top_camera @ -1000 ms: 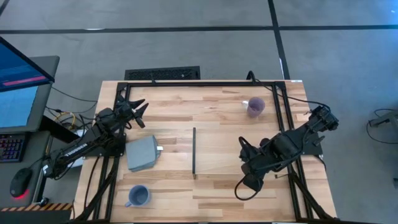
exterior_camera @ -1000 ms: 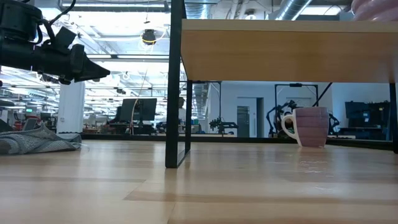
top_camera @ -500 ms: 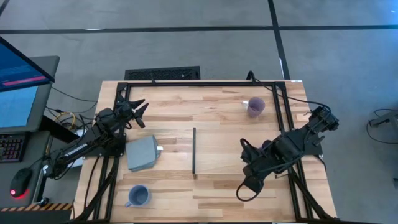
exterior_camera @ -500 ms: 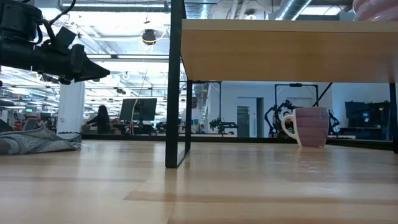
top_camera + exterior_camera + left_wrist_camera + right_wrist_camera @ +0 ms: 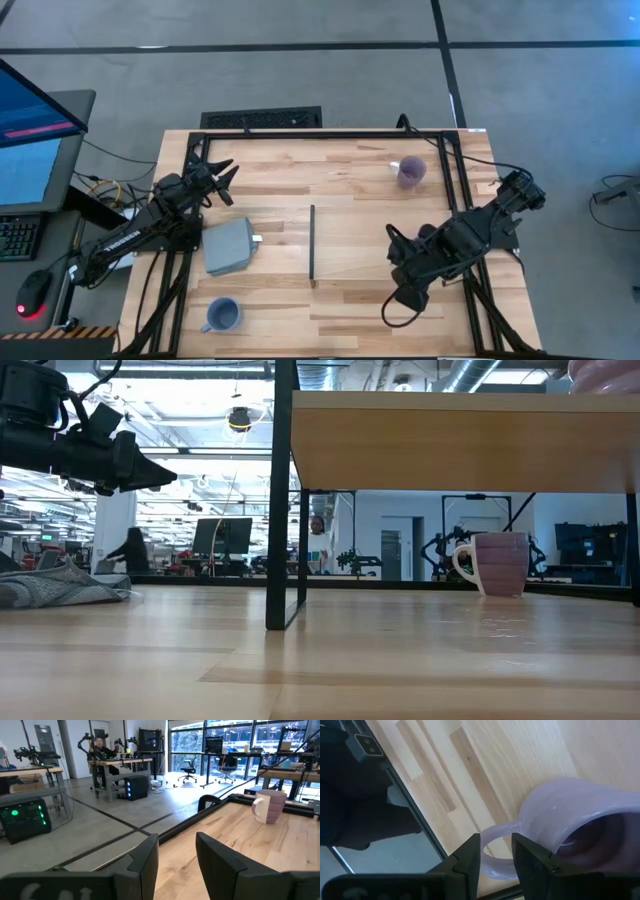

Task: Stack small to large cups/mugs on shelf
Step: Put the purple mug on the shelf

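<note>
Starting at the slatted wooden desk's [image 5: 300, 170] left edge: find the left gripper [image 5: 225, 180] raised off the surface near the far-left corner, partly open and empty, aimed toward the far edge. Just in front of it, note a folded grey cloth, and toward the front-left corner a blue-grey handled mug [image 5: 222, 316] standing upright, nearer this arm than the other. Moving right, meet the large light-wood shelf panel [image 5: 360, 230] with its thin black strip facing the desk's middle; seen from table height as a raised slab on dark legs. Beyond the shelf's far edge, close to the desk's far-right corner, spot a lavender handled mug [image 5: 410, 172], upright on the desk top, well apart from both arms. Over the shelf's front-right part, find the right arm folded low, elbow out past the desk's right edge, wrist bent down. Right at the right gripper [image 5: 495, 837], see a second lavender mug [image 5: 570, 820], its handle loop turned toward the claw and its body lying away from it, mouth partly in view. Cannot tell whether the claw is clamped on the handle or merely placed around it. From table height, only a rounded lavender bit shows at the shelf's top right edge; cannot say whether resting or lifted. Judging by this layout, would leave the next move to the right arm, lined up with the handle rather than the mug's body.
</note>
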Available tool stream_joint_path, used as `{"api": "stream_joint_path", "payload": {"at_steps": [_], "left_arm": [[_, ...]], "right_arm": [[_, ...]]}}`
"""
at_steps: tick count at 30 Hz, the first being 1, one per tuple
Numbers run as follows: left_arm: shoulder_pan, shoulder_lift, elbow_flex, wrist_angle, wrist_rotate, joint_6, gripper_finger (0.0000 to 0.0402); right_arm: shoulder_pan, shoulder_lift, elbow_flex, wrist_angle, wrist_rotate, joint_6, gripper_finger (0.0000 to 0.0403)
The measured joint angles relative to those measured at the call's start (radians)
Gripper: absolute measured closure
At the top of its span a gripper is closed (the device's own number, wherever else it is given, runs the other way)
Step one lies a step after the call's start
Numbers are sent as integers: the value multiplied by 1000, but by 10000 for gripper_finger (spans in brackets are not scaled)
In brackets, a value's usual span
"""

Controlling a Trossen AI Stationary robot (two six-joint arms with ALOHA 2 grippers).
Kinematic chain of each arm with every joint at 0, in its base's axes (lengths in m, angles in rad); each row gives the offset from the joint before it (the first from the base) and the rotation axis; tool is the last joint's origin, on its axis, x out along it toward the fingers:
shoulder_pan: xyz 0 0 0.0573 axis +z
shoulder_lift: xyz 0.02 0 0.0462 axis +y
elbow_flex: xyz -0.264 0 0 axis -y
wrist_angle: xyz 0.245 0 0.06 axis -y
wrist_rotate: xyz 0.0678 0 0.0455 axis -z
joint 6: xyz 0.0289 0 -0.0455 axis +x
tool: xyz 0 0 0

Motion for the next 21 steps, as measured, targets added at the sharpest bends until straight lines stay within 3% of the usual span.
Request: {"api": "stream_joint_path", "payload": {"at_steps": [9, 17, 21], "left_arm": [[0, 0, 0, 0, 0, 0, 280], [0, 0, 0, 0, 0, 0, 280], [0, 0, 0, 0, 0, 0, 280]], "right_arm": [[0, 0, 0, 0, 20, -72, 269], [-5, -1, 0, 0, 193, -248, 269], [-10, -32, 13, -2, 306, -235, 269]]}}
